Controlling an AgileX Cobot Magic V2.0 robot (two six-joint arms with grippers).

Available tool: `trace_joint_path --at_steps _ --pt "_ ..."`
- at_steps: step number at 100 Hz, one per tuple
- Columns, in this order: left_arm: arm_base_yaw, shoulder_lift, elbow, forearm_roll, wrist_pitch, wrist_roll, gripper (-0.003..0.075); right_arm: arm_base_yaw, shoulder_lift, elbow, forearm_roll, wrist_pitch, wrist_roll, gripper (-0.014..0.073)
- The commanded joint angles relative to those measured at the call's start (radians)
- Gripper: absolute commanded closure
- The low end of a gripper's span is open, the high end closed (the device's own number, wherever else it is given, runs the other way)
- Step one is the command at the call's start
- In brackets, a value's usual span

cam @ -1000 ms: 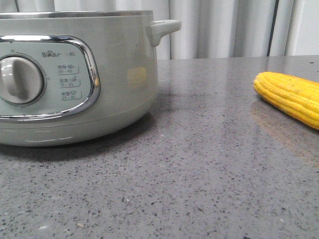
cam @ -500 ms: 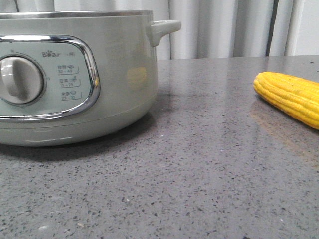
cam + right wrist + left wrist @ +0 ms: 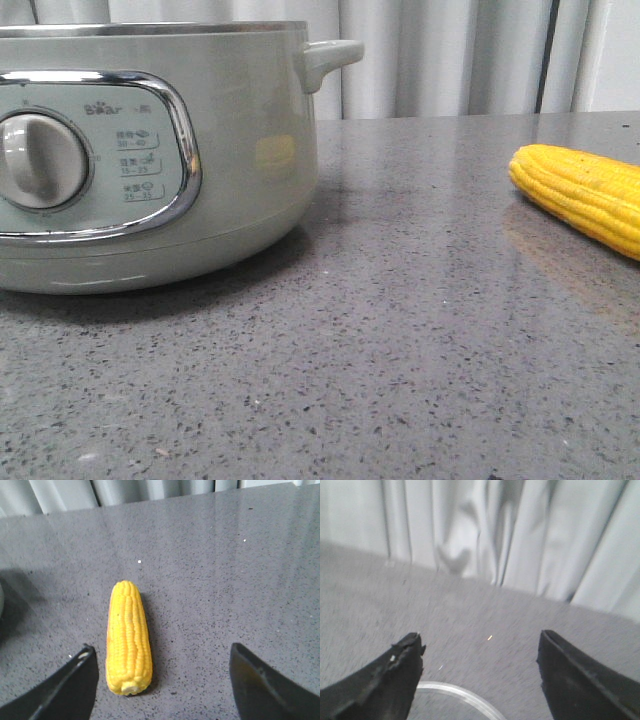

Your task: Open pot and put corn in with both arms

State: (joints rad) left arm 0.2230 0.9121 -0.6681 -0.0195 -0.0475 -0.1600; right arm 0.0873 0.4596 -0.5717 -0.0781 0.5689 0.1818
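Hovering both jaws spread, right gripper (image 3: pixel 160 680) above the corn (image 3: pixel 128 639), pot (image 3: pixel 150 150) cropped, lid rim (image 3: pixel 455 696) barely visible under left gripper (image 3: pixel 480 672).

Kitchen-like: stone counter (image 3: pixel 420 300), cooker (image 3: pixel 240 150), curtains (image 3: pixel 450 55).

Grey-green pot (image 3: pixel 150 150) at left, corn (image 3: pixel 585 195) well apart at right (both on speckled table (image 3: pixel 400 350))

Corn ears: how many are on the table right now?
1. The corn lies on the grey table, to the right of the pot and apart from it. The pot's inside is hidden, so more could be there.
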Motion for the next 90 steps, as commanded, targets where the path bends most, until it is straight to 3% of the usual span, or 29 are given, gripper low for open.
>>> trace_joint_path --at_steps 1,40,65,90 --pt "-0.035 -0.118 -0.033 -0.012 -0.019 -0.006 0.0259 0.016 0.057 -0.047 -0.011 -0.085 -0.061 0.0113" --pt "-0.204 -0.364 -0.033 -0.003 0.090 -0.006 0.0259 0.160 0.438 -0.340 -0.003 0.012 -0.086 0.0113" --pt "-0.254 -0.400 -0.033 -0.005 0.234 -0.006 0.0259 0.162 0.725 -0.541 -0.003 0.210 -0.133 0.0113" --pt "-0.290 -0.403 -0.033 -0.005 0.248 -0.006 0.0259 0.162 0.930 -0.582 0.004 0.223 -0.152 0.0113"
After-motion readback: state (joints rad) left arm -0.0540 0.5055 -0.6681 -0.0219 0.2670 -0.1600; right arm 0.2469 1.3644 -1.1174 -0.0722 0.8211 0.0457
